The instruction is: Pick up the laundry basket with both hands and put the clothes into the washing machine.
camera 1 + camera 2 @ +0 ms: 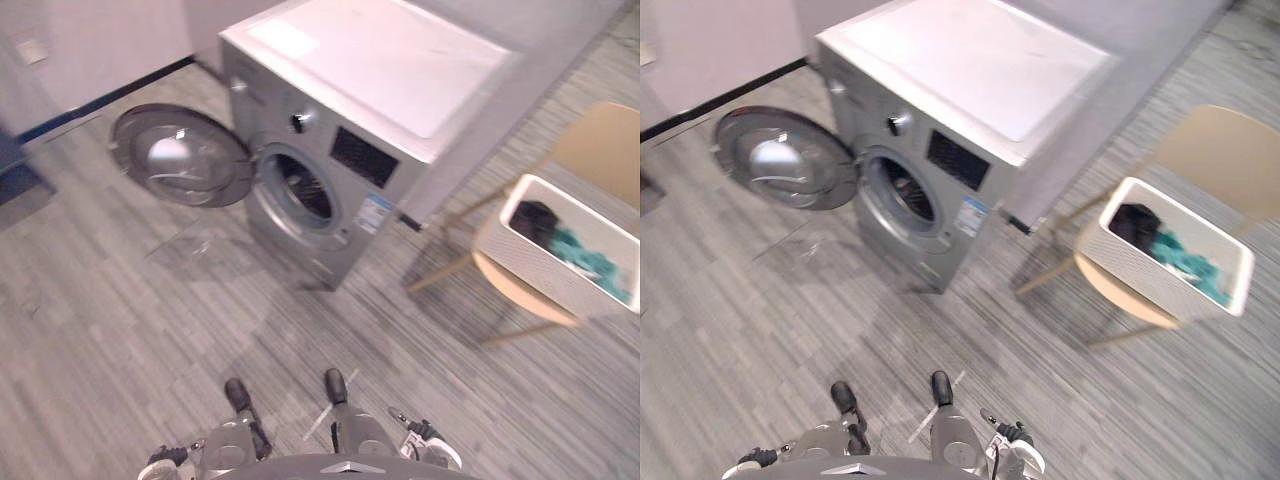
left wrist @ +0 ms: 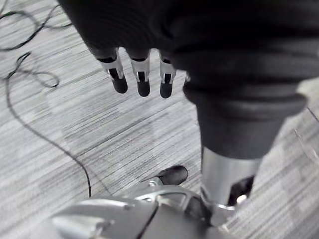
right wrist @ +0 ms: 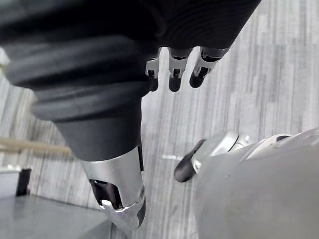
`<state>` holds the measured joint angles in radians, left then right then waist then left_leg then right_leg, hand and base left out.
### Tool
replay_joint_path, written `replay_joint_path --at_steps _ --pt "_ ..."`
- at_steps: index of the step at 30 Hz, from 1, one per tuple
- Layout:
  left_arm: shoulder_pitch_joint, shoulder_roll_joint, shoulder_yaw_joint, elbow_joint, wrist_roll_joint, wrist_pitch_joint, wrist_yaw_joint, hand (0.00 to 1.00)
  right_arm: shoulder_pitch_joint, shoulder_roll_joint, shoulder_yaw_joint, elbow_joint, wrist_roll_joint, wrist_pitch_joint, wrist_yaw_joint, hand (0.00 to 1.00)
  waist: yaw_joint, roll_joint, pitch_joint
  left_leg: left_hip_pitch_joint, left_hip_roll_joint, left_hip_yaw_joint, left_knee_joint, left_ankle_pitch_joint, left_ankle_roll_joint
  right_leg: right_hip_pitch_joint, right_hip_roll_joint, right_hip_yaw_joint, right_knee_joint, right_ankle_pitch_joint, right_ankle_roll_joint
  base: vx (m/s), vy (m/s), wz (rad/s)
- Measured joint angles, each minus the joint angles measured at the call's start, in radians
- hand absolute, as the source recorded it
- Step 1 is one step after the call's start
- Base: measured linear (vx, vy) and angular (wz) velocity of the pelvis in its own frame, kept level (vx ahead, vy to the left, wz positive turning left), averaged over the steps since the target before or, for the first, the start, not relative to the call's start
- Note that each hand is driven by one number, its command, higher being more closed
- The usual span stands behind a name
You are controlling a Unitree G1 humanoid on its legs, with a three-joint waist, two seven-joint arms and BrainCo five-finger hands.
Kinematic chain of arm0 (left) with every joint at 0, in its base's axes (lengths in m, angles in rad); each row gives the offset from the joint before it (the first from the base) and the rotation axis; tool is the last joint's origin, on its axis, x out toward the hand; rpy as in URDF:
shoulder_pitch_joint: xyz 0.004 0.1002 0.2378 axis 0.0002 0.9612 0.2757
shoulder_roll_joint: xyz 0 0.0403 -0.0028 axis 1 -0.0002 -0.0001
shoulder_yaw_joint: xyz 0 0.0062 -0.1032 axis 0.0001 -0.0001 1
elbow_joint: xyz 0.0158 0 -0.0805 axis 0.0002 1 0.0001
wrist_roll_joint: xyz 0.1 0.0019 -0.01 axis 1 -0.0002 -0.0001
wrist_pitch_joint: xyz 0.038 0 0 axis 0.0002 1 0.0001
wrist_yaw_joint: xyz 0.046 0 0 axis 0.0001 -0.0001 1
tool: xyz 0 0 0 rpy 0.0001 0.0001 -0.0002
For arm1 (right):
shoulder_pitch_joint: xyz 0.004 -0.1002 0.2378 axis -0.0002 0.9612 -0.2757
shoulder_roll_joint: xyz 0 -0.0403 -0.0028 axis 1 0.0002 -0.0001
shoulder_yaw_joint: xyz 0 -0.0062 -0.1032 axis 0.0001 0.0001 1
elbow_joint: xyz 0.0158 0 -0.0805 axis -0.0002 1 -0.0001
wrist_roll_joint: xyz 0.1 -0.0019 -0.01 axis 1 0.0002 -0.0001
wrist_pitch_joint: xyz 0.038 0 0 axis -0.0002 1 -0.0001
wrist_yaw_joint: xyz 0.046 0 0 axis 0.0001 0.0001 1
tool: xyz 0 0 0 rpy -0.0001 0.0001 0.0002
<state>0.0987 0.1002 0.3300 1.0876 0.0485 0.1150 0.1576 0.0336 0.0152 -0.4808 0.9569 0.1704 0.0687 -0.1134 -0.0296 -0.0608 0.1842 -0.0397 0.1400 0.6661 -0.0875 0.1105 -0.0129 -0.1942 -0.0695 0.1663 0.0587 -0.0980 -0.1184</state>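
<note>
A white laundry basket (image 1: 535, 265) stands on a beige chair (image 1: 603, 145) at the right, with a black garment (image 1: 536, 222) and teal clothes (image 1: 592, 264) inside. To its left is the silver washing machine (image 1: 370, 90); its round door (image 1: 180, 155) is swung wide to the left and the drum opening (image 1: 300, 190) is dark. My left hand (image 2: 142, 82) hangs over the floor, fingers relaxed and holding nothing. My right hand (image 3: 174, 78) hangs the same way, open and empty. Both hands are far from the basket.
Grey striped floor (image 1: 130, 330) stretches between me and the machine. The chair's thin legs (image 1: 440, 272) reach toward the machine's right corner. A wall with a dark skirting (image 1: 90, 105) runs behind the open door.
</note>
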Motion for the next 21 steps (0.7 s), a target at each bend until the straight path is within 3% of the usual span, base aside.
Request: replay_joint_path --at_steps 2,4,5,6,7,9,11,15,17,18,19,20,21 --pt "0.003 0.009 -0.015 -0.011 0.034 0.002 0.003 0.0 -0.007 0.002 0.021 -0.012 0.001 -0.004 -0.001 0.0 -0.009 0.008 0.003 0.058 0.035 0.082 0.0 -0.012 -0.012 -0.018 -0.01 -0.124 0.108 0.045 0.073 -0.02 0.019 -1.37" --pt "0.002 0.023 -0.061 -0.042 0.044 0.001 0.003 0.0 0.01 0.003 0.038 -0.003 -0.004 -0.003 -0.005 0.0 -0.006 -0.017 -0.013 0.093 0.028 0.114 0.0 -0.021 -0.035 0.002 -0.046 -0.178 0.142 0.03 0.102 -0.03 -0.008 -0.74" --pt "0.0 0.037 -0.086 -0.063 0.05 -0.001 0.003 0.0 0.018 0.009 0.038 0.008 -0.012 0.002 -0.009 0.0 -0.002 -0.043 -0.03 0.101 0.015 0.129 0.0 -0.02 -0.046 0.011 -0.082 -0.204 0.128 -0.003 0.137 -0.02 -0.076 -0.55" --pt "-0.018 0.04 -0.109 -0.075 0.05 -0.004 0.007 0.0 0.019 0.008 0.038 0.013 -0.022 0.006 -0.02 0.0 -0.002 -0.046 -0.033 0.103 0.015 0.124 0.001 -0.02 -0.082 0.005 -0.095 -0.256 0.123 0.012 0.178 -0.01 -0.083 -0.49" --pt "-0.026 0.044 -0.116 -0.075 0.05 -0.005 0.01 0.0 0.023 0.004 0.039 0.013 -0.022 0.006 -0.026 0.0 -0.004 -0.049 -0.04 0.105 0.014 0.112 0.001 -0.011 -0.097 0.007 -0.095 -0.265 0.117 0.018 0.187 0.01 -0.087 -0.37" --pt "-0.04 0.032 -0.133 -0.073 0.045 -0.005 0.011 0.0 0.021 -0.018 0.048 0.024 -0.022 0.005 -0.029 0.0 -0.001 -0.024 -0.04 0.109 0.026 0.093 0.001 -0.005 -0.103 0.017 -0.077 -0.261 0.086 0.055 0.216 0.03 -0.086 -0.4" --pt "-0.062 0.005 -0.14 -0.057 0.044 -0.007 0.012 0.0 0.026 -0.05 0.04 0.056 -0.022 0.013 -0.03 0.0 -0.006 0.017 -0.06 0.11 0.049 0.099 0.001 -0.006 -0.105 0.043 -0.051 -0.26 0.022 0.095 0.215 0.08 -0.104 -0.27" --pt "-0.078 0.003 -0.134 -0.052 0.042 -0.006 0.017 0.0 0.038 -0.061 -0.014 0.099 -0.022 0.024 -0.03 0.0 -0.029 0.027 -0.064 0.14 0.07 0.096 0.008 -0.019 -0.117 0.028 -0.029 -0.26 0.106 0.089 0.189 0.09 -0.056 -0.03" --pt "-0.07 -0.001 -0.101 -0.052 0.029 -0.004 0.031 0.0 0.053 -0.064 -0.044 0.115 -0.022 0.024 -0.03 0.0 -0.036 0.029 -0.065 0.13 0.13 0.107 0.132 -0.08 -0.164 -0.007 -0.013 -0.247 0.219 0.016 0.167 0.15 -0.131 -0.31" --pt "-0.055 -0.017 -0.061 -0.051 0.006 -0.004 0.041 0.0 0.061 -0.07 -0.051 0.119 -0.021 0.023 -0.03 0.0 -0.032 0.032 -0.064 0.129 0.208 0.126 0.289 -0.12 -0.173 -0.02 0.015 -0.228 0.307 -0.048 0.15 0.18 -0.188 -0.59" --pt "-0.045 -0.023 -0.032 -0.054 -0.007 -0.004 0.043 0.0 0.063 -0.069 -0.058 0.119 -0.021 0.022 -0.03 0.0 -0.025 0.037 -0.059 0.121 0.246 0.119 0.383 -0.114 -0.164 -0.021 0.026 -0.214 0.336 -0.071 0.138 0.18 -0.24 -0.77" --pt "-0.036 -0.035 0.025 -0.073 -0.034 -0.005 0.047 0.0 0.071 -0.066 -0.075 0.115 -0.021 0.022 -0.029 0.0 -0.013 0.035 -0.06 0.088 0.297 0.062 0.526 -0.104 -0.096 -0.026 0.043 -0.188 0.385 -0.092 0.123 0.18 -0.255 -0.8" --pt "-0.025 -0.045 0.051 -0.093 -0.05 -0.007 0.056 0.0 0.089 -0.07 -0.092 0.103 -0.02 0.019 -0.03 0.0 -0.004 0.033 -0.06 0.031 0.308 -0.095 0.662 -0.055 -0.011 -0.025 0.05 -0.155 0.436 -0.125 0.109 0.18 -0.245 -0.8"
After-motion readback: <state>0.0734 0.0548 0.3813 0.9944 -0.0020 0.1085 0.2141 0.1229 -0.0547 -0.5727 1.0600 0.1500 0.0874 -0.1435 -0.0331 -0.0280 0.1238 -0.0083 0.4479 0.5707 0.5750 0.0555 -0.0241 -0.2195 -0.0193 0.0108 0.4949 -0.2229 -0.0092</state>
